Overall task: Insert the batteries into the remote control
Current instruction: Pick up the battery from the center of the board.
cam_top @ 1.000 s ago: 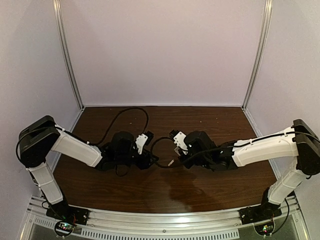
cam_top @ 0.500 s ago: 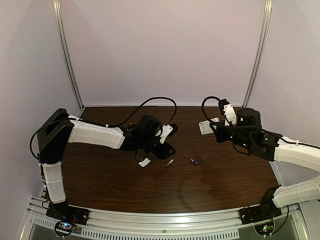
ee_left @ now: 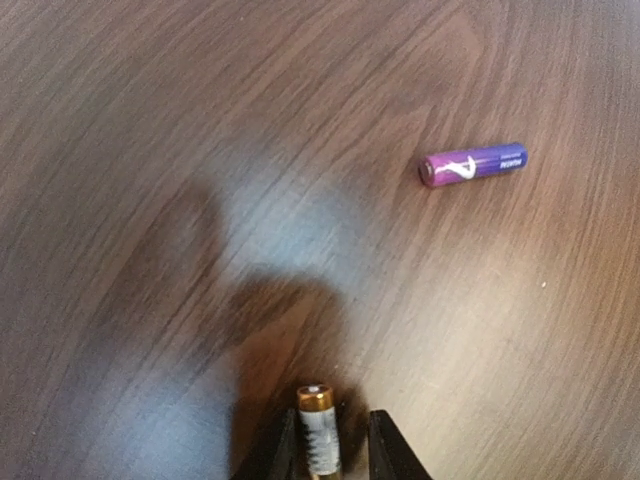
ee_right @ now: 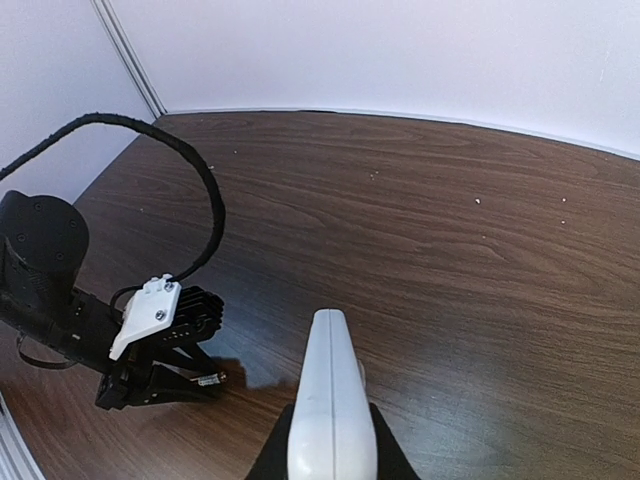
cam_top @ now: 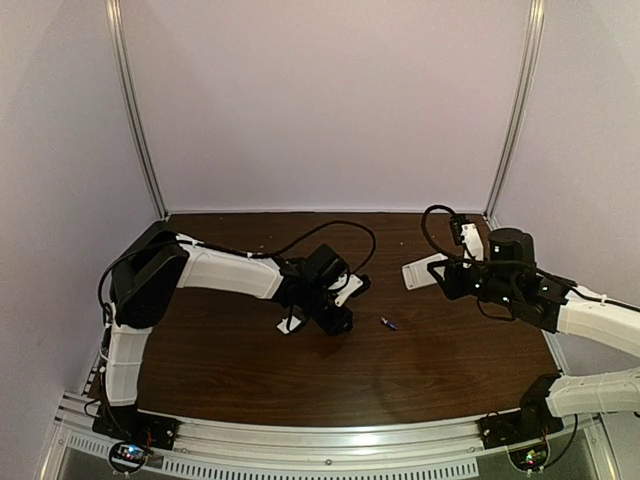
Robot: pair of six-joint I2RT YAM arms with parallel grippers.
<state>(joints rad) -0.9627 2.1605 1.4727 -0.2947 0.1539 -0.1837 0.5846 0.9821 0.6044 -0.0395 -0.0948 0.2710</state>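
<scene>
Handling: we judge the gold battery [ee_left: 316,440] light, hard, slick and prone to roll; grip it across its middle.
Batteries: gold one between the fingertips of the left hand [ee_left: 332,420]; purple battery [ee_left: 472,165] nearby on the tabletop [ee_left: 150,150].
Left hand: narrowly spread, not yet pinching.
Right hand [ee_right: 330,465]: clamped on the remote [ee_right: 328,390].
Change: left hand has come down over the gold battery.

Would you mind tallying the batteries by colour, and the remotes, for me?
Gold battery: 1
Purple battery: 1
Remote: 1
Total: 3
</scene>
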